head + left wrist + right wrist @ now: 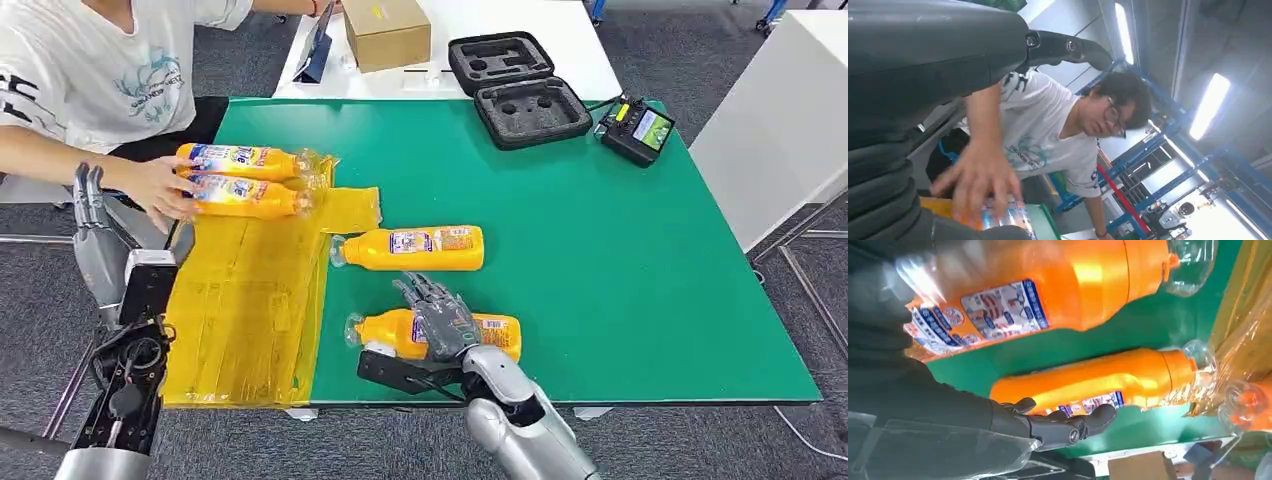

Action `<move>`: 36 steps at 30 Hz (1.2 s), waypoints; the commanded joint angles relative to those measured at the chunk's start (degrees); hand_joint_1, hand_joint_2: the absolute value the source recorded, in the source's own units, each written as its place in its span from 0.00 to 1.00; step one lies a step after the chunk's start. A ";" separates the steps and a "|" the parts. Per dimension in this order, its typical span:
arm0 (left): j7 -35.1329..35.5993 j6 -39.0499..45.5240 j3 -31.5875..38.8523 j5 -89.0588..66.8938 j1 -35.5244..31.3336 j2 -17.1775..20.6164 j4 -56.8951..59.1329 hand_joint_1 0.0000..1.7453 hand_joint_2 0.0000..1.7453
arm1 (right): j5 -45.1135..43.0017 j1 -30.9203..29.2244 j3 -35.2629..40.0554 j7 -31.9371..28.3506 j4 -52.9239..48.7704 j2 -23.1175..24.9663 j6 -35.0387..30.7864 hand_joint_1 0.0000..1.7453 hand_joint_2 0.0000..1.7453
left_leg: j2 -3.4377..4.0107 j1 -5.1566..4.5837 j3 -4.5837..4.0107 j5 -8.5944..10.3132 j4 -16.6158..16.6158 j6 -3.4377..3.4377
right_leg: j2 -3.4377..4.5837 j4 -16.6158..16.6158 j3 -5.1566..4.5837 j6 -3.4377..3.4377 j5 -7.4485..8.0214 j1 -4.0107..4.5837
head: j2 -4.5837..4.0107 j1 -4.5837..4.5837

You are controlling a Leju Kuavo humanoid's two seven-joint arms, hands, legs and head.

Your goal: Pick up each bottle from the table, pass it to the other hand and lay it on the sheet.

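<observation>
right hand (440,318) laid over near bottle (497,333) at table's 6 o'clock, grasp unconfirmed | risk: round bottle rolls off edge | second bottle (425,248) just beyond | left hand (90,200) released, 9 o'clock | person's hand (160,190) on sheet (240,310) bottles (235,160), collision risk at handover

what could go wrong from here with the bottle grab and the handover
1. The right hand lies over the nearest orange bottle, which rests on its side and might roll off the table's close front edge.
2. A person's hand rests on the two bottles on the yellow sheet, close to the raised left hand, so a handover swing could hit it.
</observation>
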 commanded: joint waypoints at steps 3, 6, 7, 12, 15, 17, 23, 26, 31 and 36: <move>0.22 -0.56 1.99 0.77 0.26 -1.11 0.46 0.00 1.00 | -1.55 -2.50 -0.56 1.42 7.39 -1.81 2.00 0.00 1.00 | -0.05 -0.02 0.24 -0.06 -0.05 0.01 | 0.01 -0.06 0.25 0.01 -0.06 -0.02 | 0.00 0.00; 0.22 -0.64 1.97 0.85 0.16 -1.18 0.51 0.00 1.00 | -1.76 -2.30 -0.80 1.52 8.17 -1.90 2.30 0.00 1.00 | -0.07 -0.01 0.22 -0.05 -0.06 0.00 | -0.02 -0.06 0.23 0.00 -0.06 -0.02 | 0.00 0.00; 0.22 -0.64 1.97 0.85 0.16 -1.18 0.51 0.00 1.00 | -1.76 -2.30 -0.80 1.52 8.17 -1.90 2.30 0.00 1.00 | -0.08 -0.02 0.20 -0.04 -0.06 0.01 | -0.03 -0.06 0.22 0.00 -0.06 -0.02 | 0.00 0.00; 0.31 -0.40 2.42 1.17 0.18 -1.50 0.13 0.00 1.00 | -2.42 -2.62 -1.18 2.02 9.43 -1.85 3.25 0.00 1.00 | -0.05 -0.01 0.26 -0.09 -0.04 0.00 | 0.02 -0.05 0.27 0.00 -0.08 -0.01 | 0.00 0.00; 0.61 -0.32 2.99 1.09 0.37 -1.56 -0.40 0.00 1.00 | -3.04 -2.69 -1.69 2.12 10.17 -1.90 3.23 0.00 1.00 | -0.05 -0.02 0.23 -0.06 -0.05 0.00 | 0.02 -0.04 0.23 0.00 -0.07 -0.02 | 0.00 0.00; 0.65 -0.41 3.14 1.04 0.76 -1.51 -0.56 0.00 1.00 | -3.21 -2.33 -1.91 2.11 9.92 -2.03 3.16 0.00 1.00 | -0.05 -0.02 0.29 -0.09 -0.06 0.00 | 0.03 -0.05 0.28 0.00 -0.08 -0.02 | 0.00 0.00; 0.74 -0.44 3.40 1.02 0.96 -1.64 -0.60 0.00 1.00 | -3.28 -1.96 -2.16 2.30 9.37 -1.99 3.05 0.00 1.00 | -0.07 -0.01 0.14 -0.02 -0.05 0.00 | -0.02 -0.05 0.14 0.00 -0.03 -0.01 | 0.00 0.00; 0.78 -0.61 3.75 1.07 1.48 -1.62 -0.71 0.00 1.00 | -3.40 -1.41 -2.78 2.61 8.74 -2.18 2.93 0.00 1.00 | -0.05 -0.01 0.14 -0.03 -0.04 0.00 | -0.01 -0.04 0.15 0.00 -0.03 -0.02 | 0.00 0.00; 1.00 -0.77 4.26 1.14 1.17 -1.92 -1.01 0.00 1.00 | -3.67 -1.60 -3.65 2.90 9.26 -2.03 3.68 0.00 1.00 | -0.11 -0.01 0.17 -0.03 -0.05 0.01 | -0.06 -0.06 0.19 0.00 -0.05 -0.01 | 0.00 0.00; 1.43 -1.20 4.08 1.18 0.60 -1.96 -0.54 0.00 1.00 | -4.29 -1.85 -4.12 2.78 10.25 -1.52 5.36 1.00 1.00 | -0.11 0.00 0.24 -0.06 -0.05 0.00 | -0.05 -0.06 0.26 0.00 -0.07 0.00 | 0.00 -0.02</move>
